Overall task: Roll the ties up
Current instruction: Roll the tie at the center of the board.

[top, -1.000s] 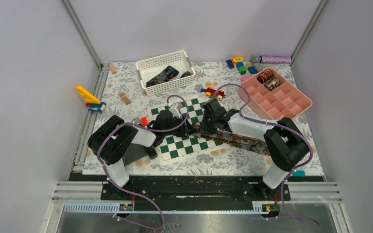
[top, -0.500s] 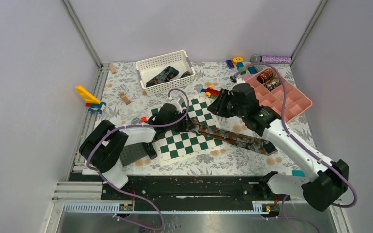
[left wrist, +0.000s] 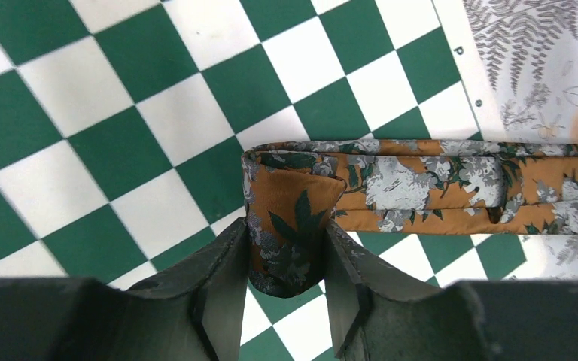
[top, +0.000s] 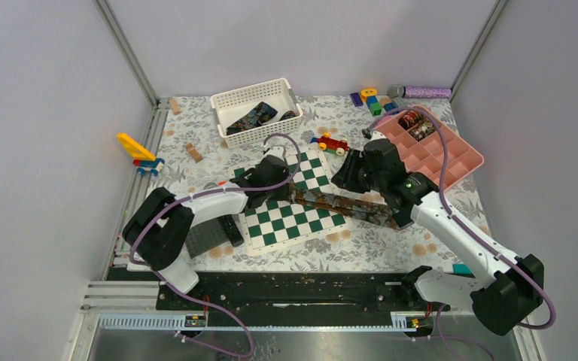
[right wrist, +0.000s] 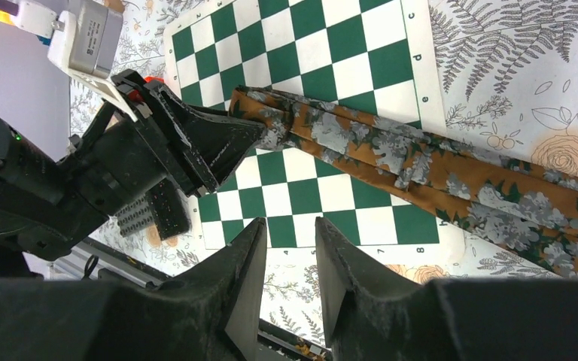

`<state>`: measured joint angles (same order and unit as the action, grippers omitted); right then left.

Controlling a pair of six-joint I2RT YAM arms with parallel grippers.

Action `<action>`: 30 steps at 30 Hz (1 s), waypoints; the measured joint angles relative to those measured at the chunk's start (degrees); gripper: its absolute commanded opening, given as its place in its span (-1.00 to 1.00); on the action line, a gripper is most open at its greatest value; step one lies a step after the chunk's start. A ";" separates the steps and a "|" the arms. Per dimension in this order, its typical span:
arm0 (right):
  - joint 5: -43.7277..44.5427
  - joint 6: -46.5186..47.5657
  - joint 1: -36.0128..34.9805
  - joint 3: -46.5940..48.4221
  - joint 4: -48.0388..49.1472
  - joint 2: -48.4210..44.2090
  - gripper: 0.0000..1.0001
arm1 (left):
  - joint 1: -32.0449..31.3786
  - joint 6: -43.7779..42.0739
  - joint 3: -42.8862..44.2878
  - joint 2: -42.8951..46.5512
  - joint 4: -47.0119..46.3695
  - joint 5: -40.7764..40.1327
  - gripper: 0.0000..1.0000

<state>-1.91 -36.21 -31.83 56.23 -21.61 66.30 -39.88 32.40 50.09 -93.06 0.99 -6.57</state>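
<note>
A rust-brown tie with grey flowers [top: 342, 204] lies across the green-and-white chessboard [top: 271, 223], its wide end to the right. My left gripper [left wrist: 286, 259] is shut on the tie's folded narrow end [left wrist: 290, 226], low on the board. It also shows in the top view [top: 282, 180] and the right wrist view [right wrist: 252, 135]. My right gripper [right wrist: 290, 248] is open and empty, raised above the tie [right wrist: 421, 162]. In the top view it [top: 350, 174] hovers over the tie's middle. Dark ties [top: 252, 116] lie in the white basket [top: 222, 100]. Rolled ties [top: 414, 120] sit in the pink tray [top: 466, 162].
A black studded plate [top: 207, 237] lies left of the board. A toy car [top: 333, 143], coloured blocks [top: 372, 101], a purple roll [top: 425, 92], a yellow toy [top: 137, 150] and wooden blocks [top: 193, 153] lie around the floral mat.
My right arm swung up and out from low beside the left gripper and now hovers above the tie's middle. My left gripper shifted slightly forward, still holding the tie's end.
</note>
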 measured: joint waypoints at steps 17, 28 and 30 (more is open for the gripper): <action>2.54 0.57 0.31 -0.24 -3.80 -9.90 -0.23 | -7.02 -4.83 14.64 -8.22 17.92 -22.36 -0.25; 2.93 1.29 0.35 -0.22 -6.60 -13.09 -0.22 | -9.53 -6.64 20.83 -13.79 23.78 -32.13 -0.25; 2.99 1.46 0.35 -0.17 -6.71 -13.75 -0.22 | -10.08 -6.99 22.27 -15.23 24.96 -33.92 -0.25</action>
<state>1.08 -34.74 -31.48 56.05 -28.32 52.56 -49.95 25.41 72.36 -108.29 25.96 -40.49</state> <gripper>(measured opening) 0.387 0.380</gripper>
